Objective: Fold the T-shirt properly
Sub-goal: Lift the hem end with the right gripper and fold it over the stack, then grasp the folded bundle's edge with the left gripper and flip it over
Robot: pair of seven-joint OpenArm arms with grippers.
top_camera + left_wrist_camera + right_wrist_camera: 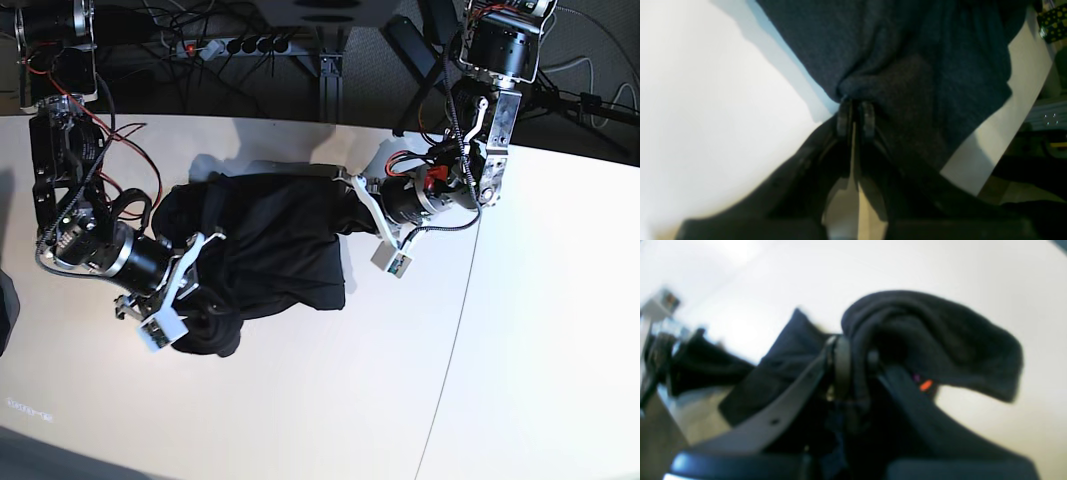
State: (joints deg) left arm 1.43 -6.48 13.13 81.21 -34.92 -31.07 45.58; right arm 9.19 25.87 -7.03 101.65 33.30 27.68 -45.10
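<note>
The black T-shirt (270, 245) lies bunched on the white table (330, 400) between the two arms. My left gripper (855, 110) is shut on a pinched fold of the T-shirt (907, 60); in the base view it (352, 192) holds the shirt's right edge. My right gripper (855, 363) is shut on a thick bunch of T-shirt (933, 336), with a speck of orange print (926, 385) showing; in the base view it (205, 265) holds the shirt's lower left part. The rest of the print is hidden.
Cables and a power strip (235, 45) lie beyond the table's far edge. A seam (455, 330) runs down the table at right. The table's edge (1013, 133) shows close to the shirt in the left wrist view, with clutter beyond.
</note>
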